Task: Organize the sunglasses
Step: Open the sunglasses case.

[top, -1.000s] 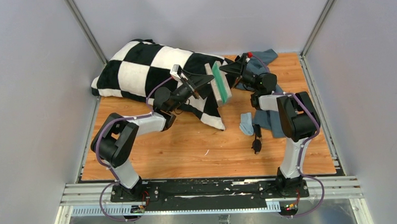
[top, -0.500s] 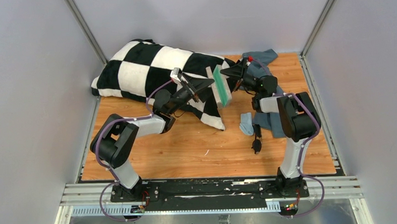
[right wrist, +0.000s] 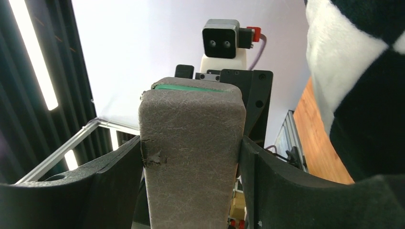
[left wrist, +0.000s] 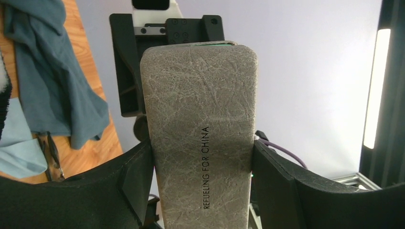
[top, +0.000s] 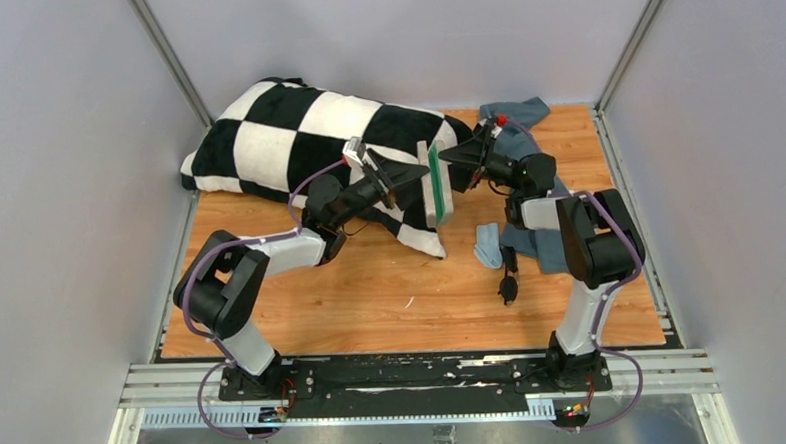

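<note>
Most of the space belongs to the wooden table (top: 372, 288), and a big black-and-white checked pillow (top: 295, 136) fills its far left corner, reaching toward the middle. A grey-blue garment (top: 520, 112) is crumpled along the far right, partly hidden under the right arm. Next in size is the grey oblong case (top: 433, 185), held up on edge over the pillow's near right end with a green edge showing (the left wrist view reads "REFUELING FOR CHINA" printed along its textured cover). Both tools have hold of it from opposite broad faces: the left gripper (left wrist: 203, 145) is spread about as wide as the case, with a finger pressed to each long side, and the right gripper (right wrist: 191, 140) clamps the other half the same way, its fingers hugging both flanks. A small light-blue cloth (top: 487, 245) lies on the table beside the garment, toward the near side of it. Smallest of all, the black sunglasses (top: 509, 280) lie on the bare wood just beside that cloth, close to the right arm and well apart from the case and both grippers.
</note>
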Robot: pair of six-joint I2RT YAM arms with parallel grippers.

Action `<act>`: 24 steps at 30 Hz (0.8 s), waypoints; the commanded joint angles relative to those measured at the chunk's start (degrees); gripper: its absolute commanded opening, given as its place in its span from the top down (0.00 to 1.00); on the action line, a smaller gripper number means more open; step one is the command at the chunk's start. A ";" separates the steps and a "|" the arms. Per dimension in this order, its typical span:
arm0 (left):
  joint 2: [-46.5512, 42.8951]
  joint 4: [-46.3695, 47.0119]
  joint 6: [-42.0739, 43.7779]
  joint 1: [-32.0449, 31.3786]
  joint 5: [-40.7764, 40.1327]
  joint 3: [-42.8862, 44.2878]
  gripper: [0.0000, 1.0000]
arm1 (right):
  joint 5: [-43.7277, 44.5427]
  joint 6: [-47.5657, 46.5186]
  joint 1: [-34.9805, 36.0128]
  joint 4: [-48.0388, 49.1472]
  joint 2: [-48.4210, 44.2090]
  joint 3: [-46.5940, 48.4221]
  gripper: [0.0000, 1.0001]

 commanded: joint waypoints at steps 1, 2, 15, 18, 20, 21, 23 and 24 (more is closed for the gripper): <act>-8.11 5.62 4.44 0.42 3.66 1.28 1.00 | -0.39 -13.06 -5.37 -15.12 -3.51 -3.34 0.67; -8.52 4.29 5.20 0.41 3.81 1.25 1.00 | -0.56 -16.49 -5.30 -19.33 -5.22 -3.66 0.66; -7.83 2.50 6.45 -0.62 4.44 1.07 1.00 | 4.23 -52.78 -4.27 -71.06 -22.94 0.55 0.44; -7.34 4.36 5.44 -0.88 3.80 0.91 1.00 | 3.33 -47.59 -3.84 -64.34 -23.11 -2.04 0.41; -7.22 5.21 4.72 -0.92 2.94 0.62 1.00 | 2.47 -36.54 -3.51 -50.51 -22.02 -6.72 0.40; -7.19 5.52 4.38 -1.04 2.35 0.44 1.00 | 2.54 -31.36 -3.28 -42.21 -21.11 -8.48 0.40; -7.50 5.43 4.17 -1.23 1.19 0.13 1.00 | 3.68 -23.84 -2.60 -29.24 -19.17 -11.26 0.32; -7.68 4.95 4.30 -1.41 0.60 0.10 1.00 | 4.54 -21.46 -2.20 -24.34 -18.28 -12.18 0.29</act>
